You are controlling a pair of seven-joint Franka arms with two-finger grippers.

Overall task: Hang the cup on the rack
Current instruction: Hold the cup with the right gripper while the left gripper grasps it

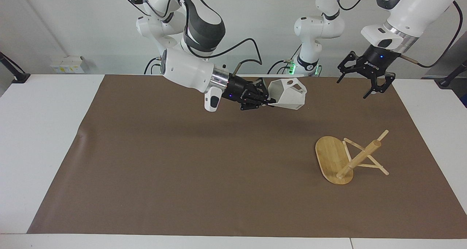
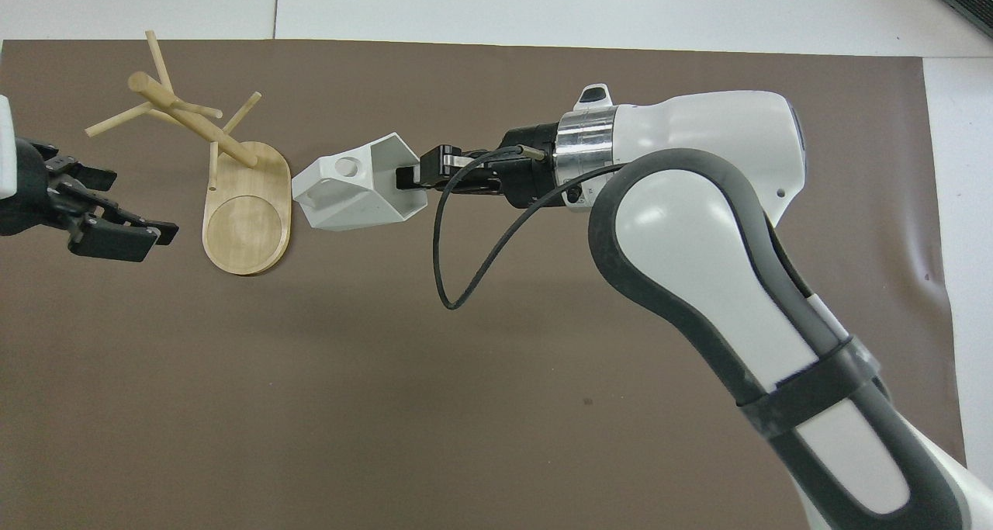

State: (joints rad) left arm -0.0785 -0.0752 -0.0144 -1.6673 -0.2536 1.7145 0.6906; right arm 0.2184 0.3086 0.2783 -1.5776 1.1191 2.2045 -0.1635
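Observation:
My right gripper (image 1: 269, 102) (image 2: 410, 179) is shut on the wall of the white faceted cup (image 1: 289, 94) (image 2: 353, 196) and holds it on its side in the air over the mat. The cup's handle with its round hole (image 2: 347, 168) points toward the bamboo rack (image 1: 341, 159) (image 2: 233, 196). The rack stands on the mat at the left arm's end, its oval base flat and its pegs bare. The cup hangs just beside the base in the overhead view and touches nothing. My left gripper (image 1: 365, 86) (image 2: 128, 208) hangs open and empty over the mat near the rack.
A brown mat (image 1: 182, 176) covers the middle of the white table (image 1: 40, 139). A black cable (image 2: 446, 282) loops down from the right wrist. A third robot's base (image 1: 310, 61) stands at the robots' edge of the table.

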